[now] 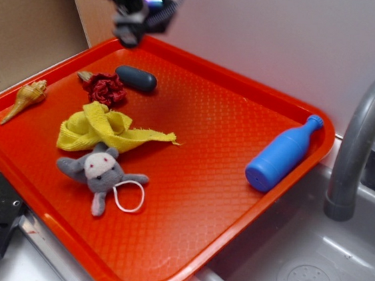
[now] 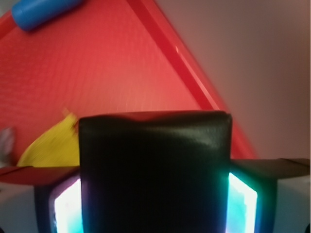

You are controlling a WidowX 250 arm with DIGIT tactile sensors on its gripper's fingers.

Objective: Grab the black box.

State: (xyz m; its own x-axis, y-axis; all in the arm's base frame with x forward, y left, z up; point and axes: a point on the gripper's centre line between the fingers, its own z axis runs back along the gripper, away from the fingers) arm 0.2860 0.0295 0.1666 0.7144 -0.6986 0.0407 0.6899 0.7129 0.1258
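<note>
In the wrist view the black box (image 2: pixel 155 170) fills the lower middle, a squarish dark block with a faint sheen, clamped between two glowing pads (image 2: pixel 68 208). My gripper (image 2: pixel 155 206) is shut on it. In the exterior view the gripper (image 1: pixel 128 35) hangs above the far left corner of the red tray (image 1: pixel 201 202), well off its surface. There the box shows only as a dark shape at the fingertips.
On the tray lie a dark blue-grey oval capsule (image 1: pixel 135 79), a red ruffled thing (image 1: pixel 107 90), a yellow cloth (image 1: pixel 105 130), a grey plush mouse (image 1: pixel 100 169), a seashell (image 1: pixel 25 99) and a blue bottle (image 1: pixel 282 155). A grey faucet (image 1: pixel 362 139) and sink (image 1: pixel 307 280) stand to the right.
</note>
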